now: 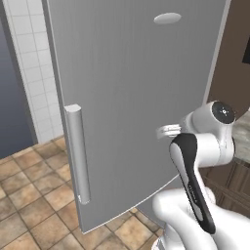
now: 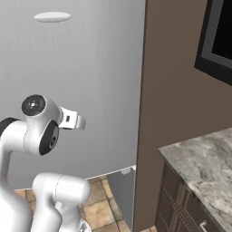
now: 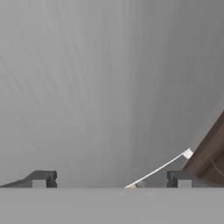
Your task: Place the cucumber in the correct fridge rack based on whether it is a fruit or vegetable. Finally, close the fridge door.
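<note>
Much of the fridge's inside is hidden behind the fridge door (image 1: 132, 97), so neither rack nor cucumber can be made out. That door is a tall brushed-grey panel with a pale vertical bar handle (image 1: 77, 154) near its left edge and a small oval badge (image 1: 167, 18) up top; it stands wide open. Close against its face, the gripper (image 3: 111, 180) holds its two dark fingertips (image 3: 41, 179) spread wide with nothing between them. A speckled stone bench (image 2: 204, 158) sits at the right.
</note>
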Available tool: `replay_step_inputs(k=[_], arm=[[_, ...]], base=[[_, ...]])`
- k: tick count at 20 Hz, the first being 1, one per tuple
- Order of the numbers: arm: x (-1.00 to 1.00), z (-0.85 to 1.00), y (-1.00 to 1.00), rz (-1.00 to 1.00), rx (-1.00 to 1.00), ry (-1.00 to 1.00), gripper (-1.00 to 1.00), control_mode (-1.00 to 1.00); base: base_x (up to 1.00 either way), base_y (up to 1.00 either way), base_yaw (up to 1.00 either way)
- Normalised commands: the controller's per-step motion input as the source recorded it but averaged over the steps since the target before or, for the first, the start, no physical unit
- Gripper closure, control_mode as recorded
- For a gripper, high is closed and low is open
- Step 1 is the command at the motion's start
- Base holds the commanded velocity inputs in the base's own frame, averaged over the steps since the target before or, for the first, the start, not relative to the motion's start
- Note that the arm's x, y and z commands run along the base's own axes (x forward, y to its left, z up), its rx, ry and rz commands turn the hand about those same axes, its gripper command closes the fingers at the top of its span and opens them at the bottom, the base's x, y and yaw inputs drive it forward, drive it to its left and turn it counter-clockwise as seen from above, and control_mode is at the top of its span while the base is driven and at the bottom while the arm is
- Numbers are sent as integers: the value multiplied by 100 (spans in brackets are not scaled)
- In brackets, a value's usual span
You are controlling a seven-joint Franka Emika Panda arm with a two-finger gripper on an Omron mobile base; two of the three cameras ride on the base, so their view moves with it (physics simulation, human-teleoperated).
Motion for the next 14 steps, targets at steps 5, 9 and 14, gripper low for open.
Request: replay_step_inputs(k=[5, 9, 14], arm=[[28, 0, 8, 0, 1, -4, -100, -100], [37, 0, 30, -4, 0, 0, -100, -100], [35, 0, 27, -7, 0, 0, -100, -100]], base=[[0, 0, 0], [0, 0, 0], [0, 0, 0]])
